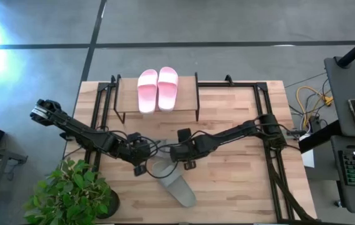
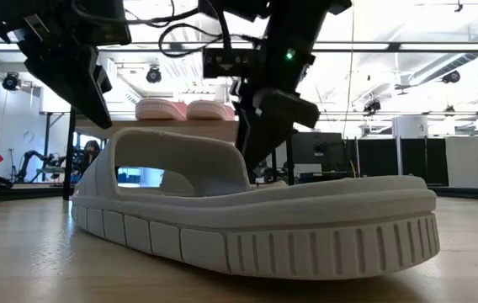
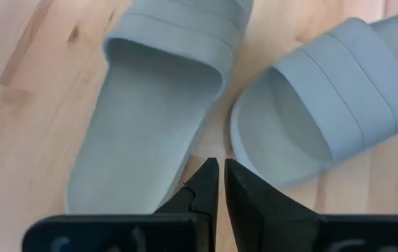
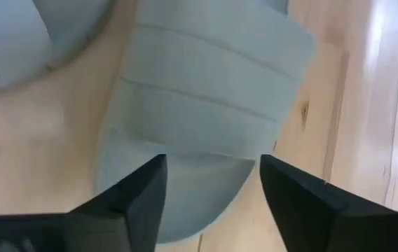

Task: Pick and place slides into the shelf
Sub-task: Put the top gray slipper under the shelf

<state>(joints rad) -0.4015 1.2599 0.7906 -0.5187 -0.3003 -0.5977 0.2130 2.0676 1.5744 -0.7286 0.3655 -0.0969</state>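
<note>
Grey-green slides vs grippers: two grey-green slides [image 3: 150, 105] lie on the table [image 1: 240, 181] in the lower middle of the high view, right under both grippers; in the left wrist view they sit side by side, almost touching, straps up
Left gripper [image 1: 141, 157]: hovers just left of centre in the high view, above the gap between the two grey-green slides; its fingertips [image 3: 209, 178] are nearly closed, a thin slit between them, holding nothing
Right gripper [image 1: 185, 154]: just right of centre in the high view, over the strap of one grey-green slide [image 4: 199, 126]; its fingers [image 4: 132, 199] are about half open, the gap narrower than that slide's width (whether they touch it cannot be told)
Arm pose: the left arm reaches in from the middle left edge of the table, the right arm from the middle right, and the two grippers meet near the centre, close together
Pink slides [image 1: 157, 89]: two, side by side on the top plank of the shelf [image 1: 187, 94], upper middle of the high view
Low view: one grey-green slide [image 2: 247, 223] fills the foreground, flat on the table, both arms hanging above it
Count: four slides in all, two pink on the shelf, two grey-green on the table; one shelf; two grippers
Beside the table: a potted plant [image 1: 71, 194] at the lower left of the high view
</note>
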